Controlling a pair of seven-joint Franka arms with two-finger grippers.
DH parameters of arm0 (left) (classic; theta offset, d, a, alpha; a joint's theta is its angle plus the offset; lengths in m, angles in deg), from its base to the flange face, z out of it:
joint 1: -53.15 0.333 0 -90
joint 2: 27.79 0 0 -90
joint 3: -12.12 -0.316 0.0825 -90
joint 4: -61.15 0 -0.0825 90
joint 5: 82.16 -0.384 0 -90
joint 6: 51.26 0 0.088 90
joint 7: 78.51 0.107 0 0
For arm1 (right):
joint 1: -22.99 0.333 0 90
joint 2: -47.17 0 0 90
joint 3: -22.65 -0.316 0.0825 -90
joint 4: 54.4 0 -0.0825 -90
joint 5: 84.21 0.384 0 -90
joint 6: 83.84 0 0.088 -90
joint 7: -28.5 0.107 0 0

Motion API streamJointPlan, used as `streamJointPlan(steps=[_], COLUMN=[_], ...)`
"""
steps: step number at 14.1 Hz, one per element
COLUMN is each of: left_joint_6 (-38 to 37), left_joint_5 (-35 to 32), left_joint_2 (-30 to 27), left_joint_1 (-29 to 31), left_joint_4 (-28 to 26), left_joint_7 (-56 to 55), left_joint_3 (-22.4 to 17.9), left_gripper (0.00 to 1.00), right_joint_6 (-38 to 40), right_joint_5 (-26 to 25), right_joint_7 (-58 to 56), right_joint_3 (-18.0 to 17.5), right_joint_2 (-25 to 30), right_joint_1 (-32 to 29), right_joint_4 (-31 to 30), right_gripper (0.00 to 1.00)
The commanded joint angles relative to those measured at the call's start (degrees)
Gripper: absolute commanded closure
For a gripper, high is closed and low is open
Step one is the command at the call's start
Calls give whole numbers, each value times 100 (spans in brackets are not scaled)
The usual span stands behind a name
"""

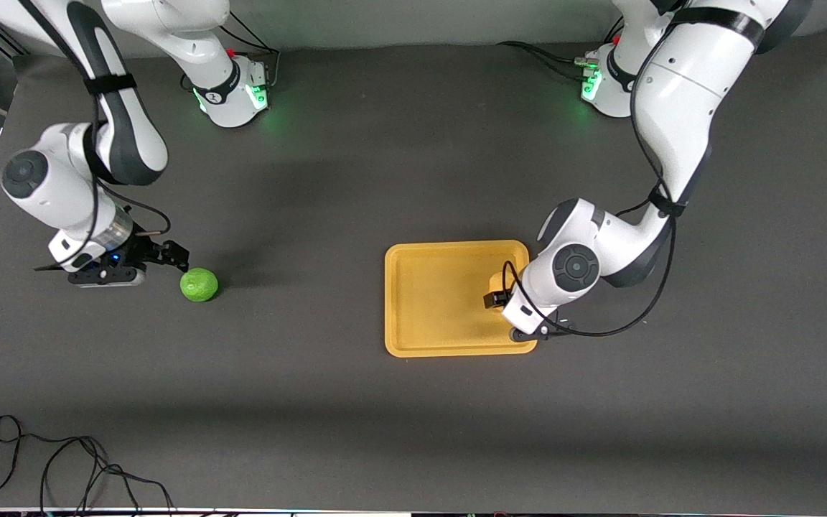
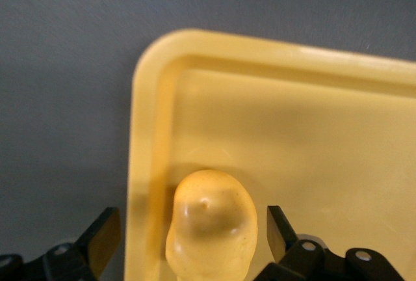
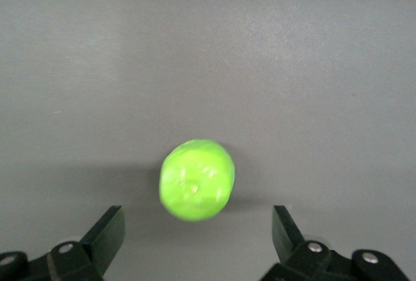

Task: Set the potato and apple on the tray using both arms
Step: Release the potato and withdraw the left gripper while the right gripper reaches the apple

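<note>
Here the tray is lying flat on the dark counter, and it is serving as the landmark for everything else. The potato is sitting inside the tray, close to one of its rounded corners and beside the rim at the left arm's end; in the front view only a sliver of it is showing past the arm. The left claw is hanging low over that end of the tray with its jaws spread wide. Its two fingers are standing clear of the potato on either side, so the left claw is released and gripping nothing. In the front view the same claw is mostly hidden under the left arm's white wrist.

The apple is resting on the bare counter, well apart from the tray, toward the right arm's end and at about the same nearness to the front camera as the tray. The right claw is hovering near the apple, on the side away from the tray. In the right wrist view its jaws are gaping, with the apple lying ahead of the fingers and touching neither, so the right claw is also released and empty.
</note>
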Motion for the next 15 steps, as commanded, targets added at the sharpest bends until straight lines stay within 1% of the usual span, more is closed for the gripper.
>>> streamJointPlan(steps=[1,2,4,6,9,12,14,15], left_joint_6=[-498,-525,-630,-1059,-1657,-2430,-2695,-2983], left_joint_5=[-76,-76,-85,-85,-76,-15,-6,29], left_joint_2=[-471,-629,-963,-1323,-1912,-2422,-2625,-2634], left_joint_1=[211,247,386,650,1028,1432,1704,1897], left_joint_4=[114,123,123,123,123,123,210,367], left_joint_7=[-34,-34,-60,45,791,1186,1555,1662], left_joint_3=[-4,-4,-13,-13,-4,4,-4,4], left_gripper=[0,0,0,0,0,0,0,0], right_joint_6=[-848,-1060,-1185,-1194,-1177,-1168,-1168,-1150], right_joint_5=[67,75,84,84,84,84,93,93], right_joint_7=[-201,-192,-183,-183,-244,-350,-385,-385], right_joint_3=[9,9,0,0,-9,-17,-26,-26], right_joint_2=[-730,-907,-1031,-1084,-1225,-1225,-1225,-1208], right_joint_1=[-3,-3,32,32,41,32,32,40], right_joint_4=[24,24,32,41,41,41,50,59], right_gripper=[0,0,0,0,0,0,0,0])
